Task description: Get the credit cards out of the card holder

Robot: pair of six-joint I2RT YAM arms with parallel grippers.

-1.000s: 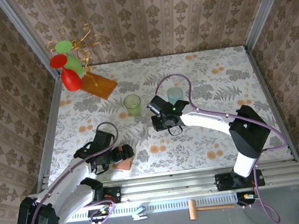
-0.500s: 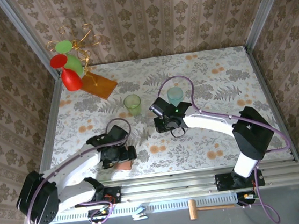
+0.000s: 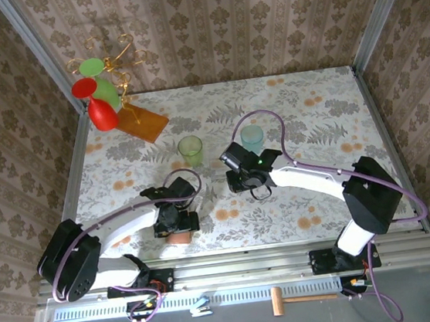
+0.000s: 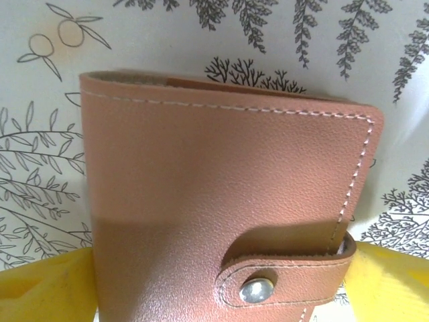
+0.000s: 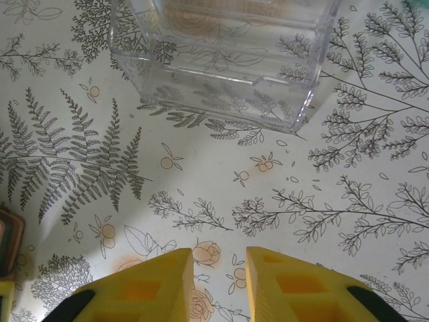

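The card holder (image 4: pixel 221 188), tan-brown leather with white stitching, is folded closed, its strap snapped down by a metal stud. It lies on the flowered table near the front edge (image 3: pixel 182 236). My left gripper (image 4: pixel 224 268) straddles it, with a yellow finger (image 4: pixel 47 288) against each side edge, and stands right over it in the top view (image 3: pixel 176 216). The credit cards are hidden inside the closed holder. My right gripper (image 5: pixel 220 282) hovers near the table's middle, its jaws a narrow gap apart with nothing between them.
A clear plastic box (image 5: pixel 221 60) stands just ahead of the right gripper. A green cup (image 3: pixel 190 150) and a pale blue cup (image 3: pixel 252 136) stand behind. At the back left, an orange board (image 3: pixel 142 122) carries a wire stand with red and green pieces.
The left gripper has turned and dropped slightly over the card holder and its jaws have come in against its sides. The right gripper has shifted slightly rightward.
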